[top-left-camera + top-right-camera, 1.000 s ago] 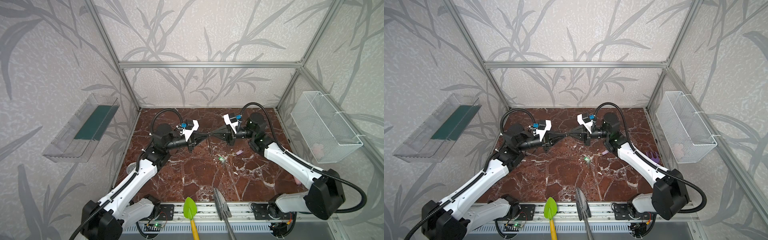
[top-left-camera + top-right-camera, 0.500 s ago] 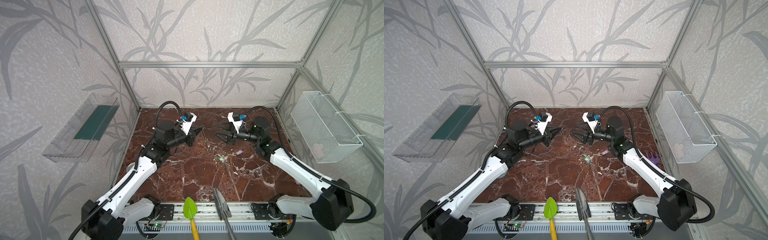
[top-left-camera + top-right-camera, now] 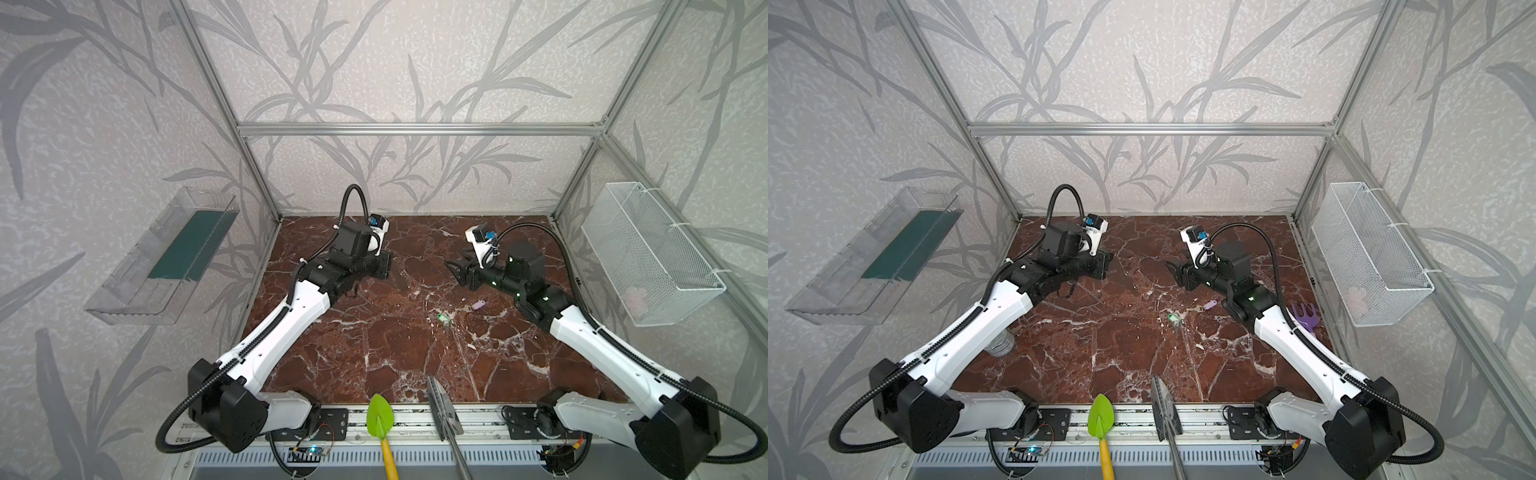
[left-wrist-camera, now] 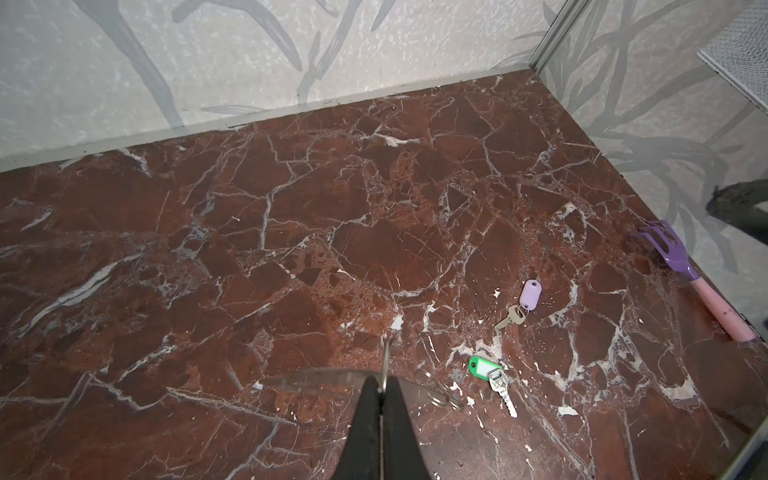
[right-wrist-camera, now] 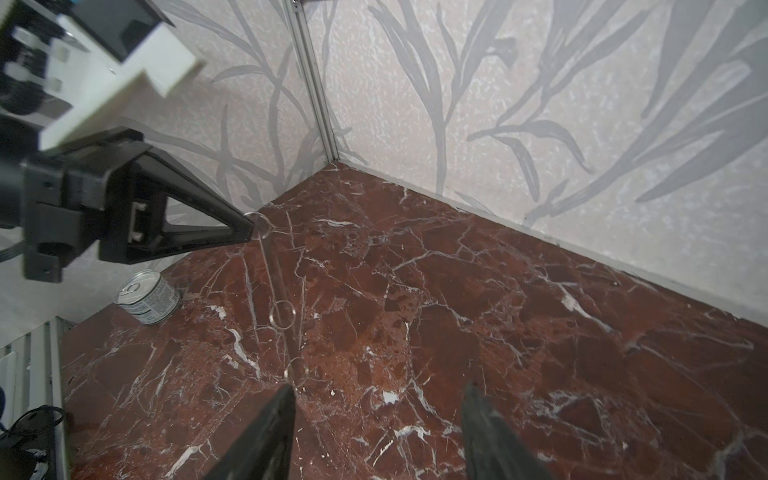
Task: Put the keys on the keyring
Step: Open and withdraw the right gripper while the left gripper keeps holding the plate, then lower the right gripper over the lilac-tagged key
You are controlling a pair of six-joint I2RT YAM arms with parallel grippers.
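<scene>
Seemingly, keyring (image 4: 384,361) in left claw (image 4: 380,399), keys (image 4: 496,380) apart.

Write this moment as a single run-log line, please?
left gripper: shut on keyring, held above table | right gripper: open, empty | green key, lilac key: loose on table, not on the keyring

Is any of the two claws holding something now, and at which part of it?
The left claw is shut on the keyring, pinching the metal ring at its top end. The right claw is open and holds nothing.
</scene>
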